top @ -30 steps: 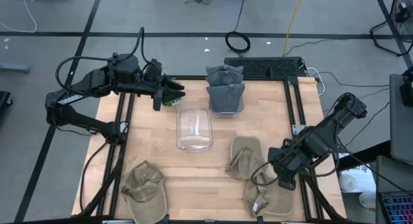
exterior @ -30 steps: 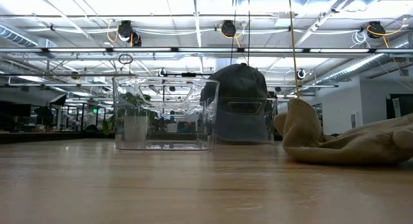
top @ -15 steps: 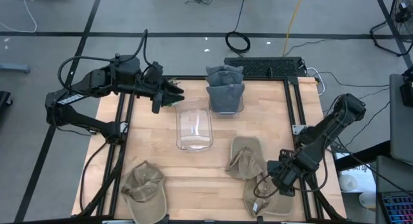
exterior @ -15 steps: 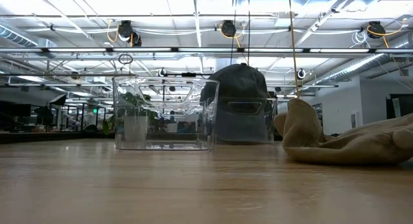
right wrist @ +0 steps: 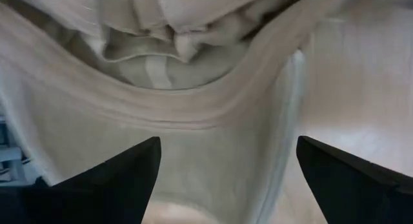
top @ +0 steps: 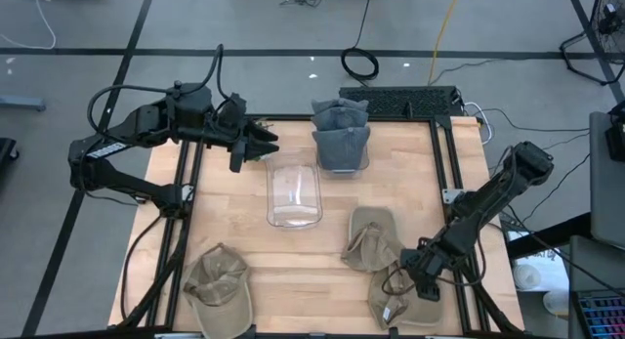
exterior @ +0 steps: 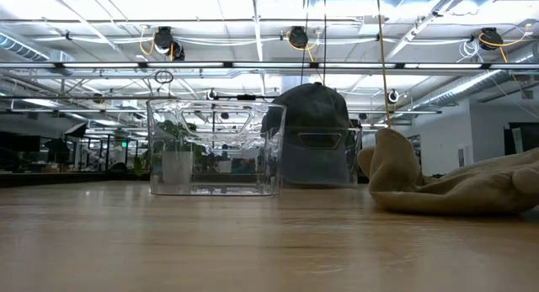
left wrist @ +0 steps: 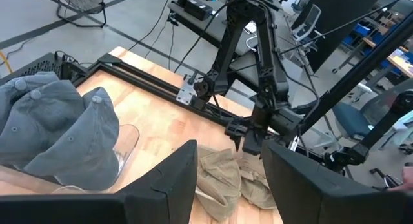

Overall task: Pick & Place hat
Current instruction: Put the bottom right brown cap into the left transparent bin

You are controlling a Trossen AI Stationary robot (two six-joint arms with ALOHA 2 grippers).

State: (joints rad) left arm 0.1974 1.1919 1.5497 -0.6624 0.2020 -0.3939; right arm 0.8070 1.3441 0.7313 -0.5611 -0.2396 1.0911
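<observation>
**Right gripper low over the tan hats, fingers spread**

The right gripper (top: 422, 278) is down at the near right of the table, fingers wide apart and nothing between them — the right wrist view shows both dark fingertips (right wrist: 116, 179) framing bare tan fabric, seams and folds filling the picture. Beneath it lies a tan hat (top: 395, 298), with a second tan hat (top: 369, 239) just beside it toward the table's middle. From table height those two read as one crumpled heap (exterior: 446, 187).

Outward from there: a clear plastic bin (top: 294, 190) sits mid-table, and behind it a stack of grey hats (top: 340, 134) against the far edge. A third tan hat (top: 220, 280) lies alone at the near left corner, well apart from the rest.

The left gripper (top: 266, 142) hangs above the far left edge of the wooden table (top: 410, 173) — fingers part-way apart, holding nothing, pointed toward the bin.
</observation>
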